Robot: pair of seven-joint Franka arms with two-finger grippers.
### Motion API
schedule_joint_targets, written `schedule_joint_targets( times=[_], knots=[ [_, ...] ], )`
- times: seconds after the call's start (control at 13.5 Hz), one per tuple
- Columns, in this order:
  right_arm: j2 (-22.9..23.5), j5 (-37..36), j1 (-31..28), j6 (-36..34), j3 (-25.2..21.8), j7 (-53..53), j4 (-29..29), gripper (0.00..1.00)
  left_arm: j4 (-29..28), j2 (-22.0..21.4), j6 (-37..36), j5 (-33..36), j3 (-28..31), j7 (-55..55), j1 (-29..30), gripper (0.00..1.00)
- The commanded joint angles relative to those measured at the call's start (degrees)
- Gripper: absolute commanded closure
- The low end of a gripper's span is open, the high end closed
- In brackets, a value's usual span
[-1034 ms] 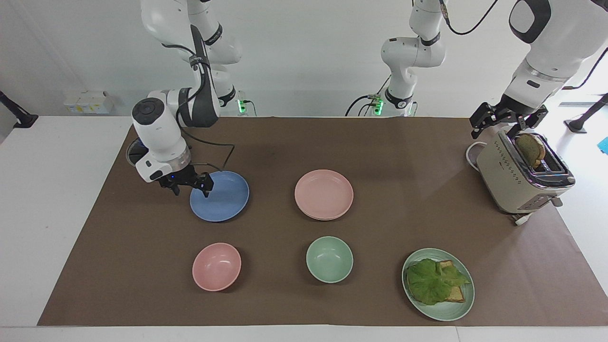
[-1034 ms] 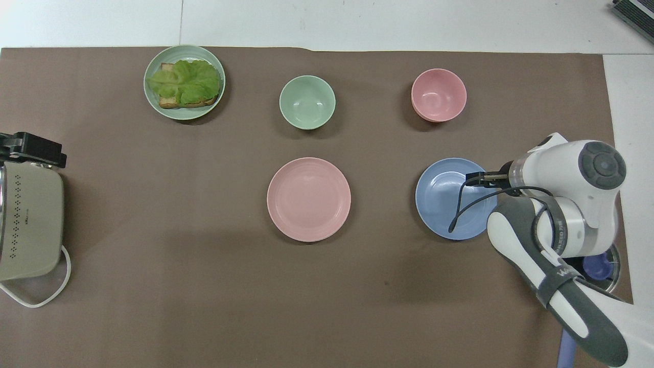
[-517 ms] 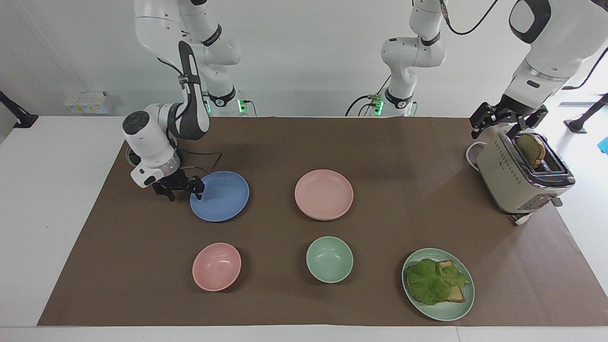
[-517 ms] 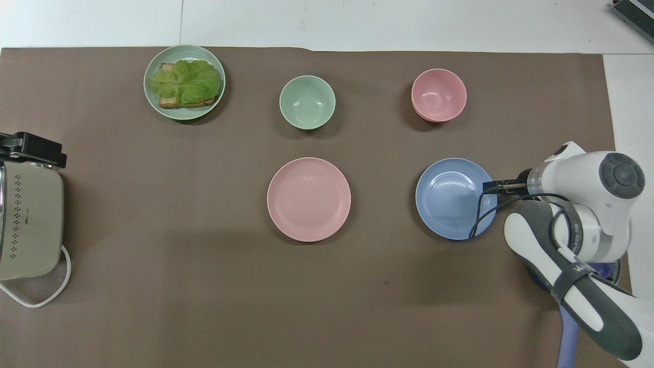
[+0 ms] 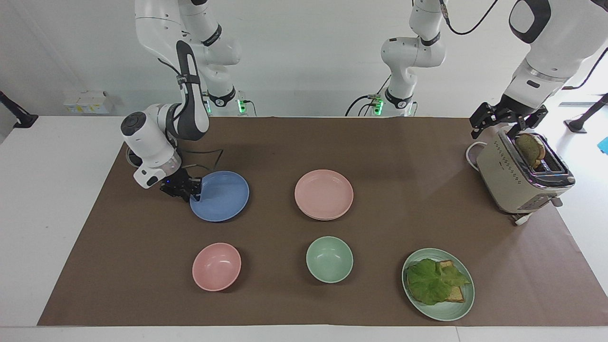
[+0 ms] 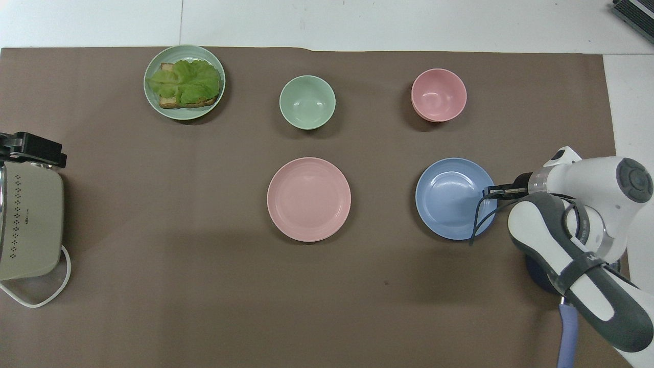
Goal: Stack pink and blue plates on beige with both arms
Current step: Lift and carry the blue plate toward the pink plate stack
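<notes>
The blue plate (image 5: 223,195) (image 6: 452,198) lies flat on the brown mat toward the right arm's end. My right gripper (image 5: 195,192) (image 6: 488,192) is low at its rim, fingers closing on the edge. At the middle of the mat sits the pink plate (image 5: 324,192) (image 6: 308,199). A thin pale rim (image 5: 323,218) under it looks like the beige plate, which is otherwise hidden. My left gripper (image 5: 504,124) (image 6: 30,151) hangs open over the toaster (image 5: 520,178), holding nothing.
A slice of bread (image 5: 529,148) stands in the toaster's slot. Farther from the robots are a pink bowl (image 5: 216,266), a green bowl (image 5: 329,259) and a green plate (image 5: 449,308) with lettuce and toast. The right arm's cable (image 5: 204,159) trails beside the blue plate.
My right gripper slid from over the blue plate's inside out to its rim, came down, and began closing its fingers on the edge. The left arm has not moved.
</notes>
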Motion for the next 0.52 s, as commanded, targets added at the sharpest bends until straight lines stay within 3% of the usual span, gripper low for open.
schedule_joint_targets(
  times=[0.0, 0.15, 0.44],
  knots=[
    [-0.88, 2.48, -0.39, -1.96, 0.33, -2.97, 1.44, 1.00, -0.15, -0.42, -0.64, 0.82, 0.21, 0.46, -0.30, 0.00],
    [-1.93, 2.83, -0.30, -4.68, 0.42, -2.97, 3.55, 1.00, -0.15, -0.33, -0.64, 0.82, 0.21, 0.46, -0.30, 0.00],
    [-6.76, 13.10, 1.18, -11.54, 0.86, -2.79, 4.61, 1.00, -0.06, -0.42, -0.64, 0.82, 0.21, 0.46, -0.30, 0.00]
  ],
)
